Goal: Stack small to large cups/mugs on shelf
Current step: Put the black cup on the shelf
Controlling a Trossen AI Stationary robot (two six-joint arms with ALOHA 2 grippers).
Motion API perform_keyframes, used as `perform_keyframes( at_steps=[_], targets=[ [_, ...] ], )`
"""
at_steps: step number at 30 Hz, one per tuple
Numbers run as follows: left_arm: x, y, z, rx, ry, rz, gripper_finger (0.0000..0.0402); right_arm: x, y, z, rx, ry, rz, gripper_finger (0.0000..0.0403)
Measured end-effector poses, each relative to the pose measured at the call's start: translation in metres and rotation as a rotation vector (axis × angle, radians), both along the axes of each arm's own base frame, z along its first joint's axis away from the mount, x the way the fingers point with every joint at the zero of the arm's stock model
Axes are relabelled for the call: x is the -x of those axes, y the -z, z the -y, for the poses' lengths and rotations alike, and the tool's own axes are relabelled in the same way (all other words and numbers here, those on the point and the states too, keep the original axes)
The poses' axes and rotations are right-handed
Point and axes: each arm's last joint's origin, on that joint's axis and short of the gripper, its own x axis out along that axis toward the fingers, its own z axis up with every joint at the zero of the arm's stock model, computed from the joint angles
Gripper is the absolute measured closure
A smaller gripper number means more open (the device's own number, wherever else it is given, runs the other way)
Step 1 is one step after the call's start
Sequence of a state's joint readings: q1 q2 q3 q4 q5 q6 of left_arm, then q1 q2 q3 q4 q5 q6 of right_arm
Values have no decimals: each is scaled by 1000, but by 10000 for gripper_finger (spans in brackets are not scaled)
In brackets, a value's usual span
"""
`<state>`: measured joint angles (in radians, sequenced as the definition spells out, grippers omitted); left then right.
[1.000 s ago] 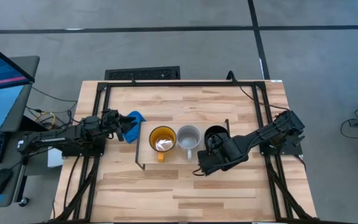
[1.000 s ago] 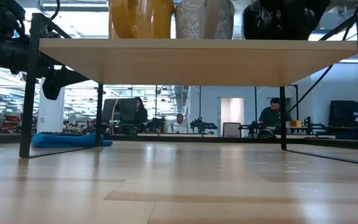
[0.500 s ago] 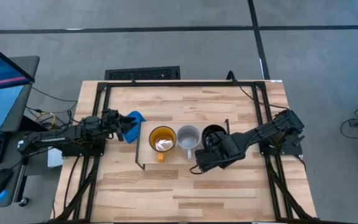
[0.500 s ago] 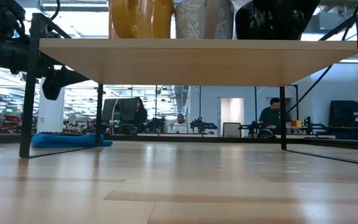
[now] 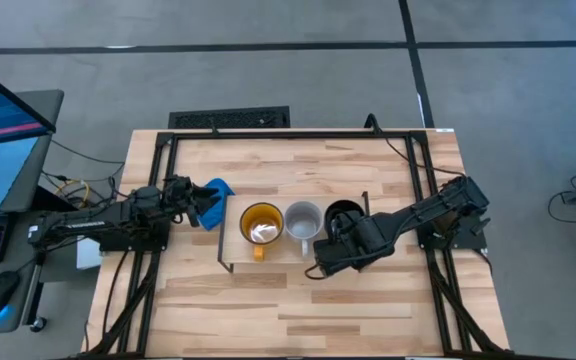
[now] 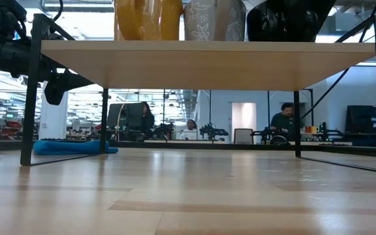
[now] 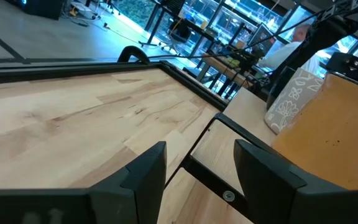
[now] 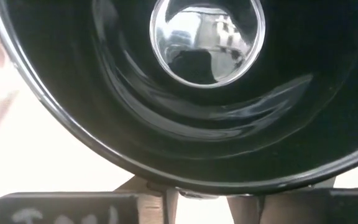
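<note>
Three mugs sit in a row on the shelf: yellow mug, grey mug, black mug. Right gripper is at the black mug's rim, fingers part-open; whether it grips, I cannot tell. Left gripper waits open beside the shelf, by the blue cloth.

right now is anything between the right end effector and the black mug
Nothing visible. The right end effector is already at the black mug on the shelf; its wrist view looks straight into the mug, whose rim sits at the fingers.

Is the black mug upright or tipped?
Upright: the black mug stands on the shelf, mouth up, its empty glossy bottom showing in the right wrist view.
</note>
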<state>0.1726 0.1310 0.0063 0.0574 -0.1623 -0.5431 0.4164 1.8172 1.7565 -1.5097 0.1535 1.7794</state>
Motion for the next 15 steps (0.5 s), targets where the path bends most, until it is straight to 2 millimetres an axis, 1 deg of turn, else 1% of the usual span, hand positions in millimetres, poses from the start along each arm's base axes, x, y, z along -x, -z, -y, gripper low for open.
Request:
perform_keyframes(
  at_steps=[9, 15],
  targets=[
    [0, 0, 0, 0, 0, 0, 223, 0, 0, 0, 0, 0, 2, 226],
    [0, 0, 0, 0, 0, 0, 223, 0, 0, 0, -1, 0, 1, 207]
  ],
)
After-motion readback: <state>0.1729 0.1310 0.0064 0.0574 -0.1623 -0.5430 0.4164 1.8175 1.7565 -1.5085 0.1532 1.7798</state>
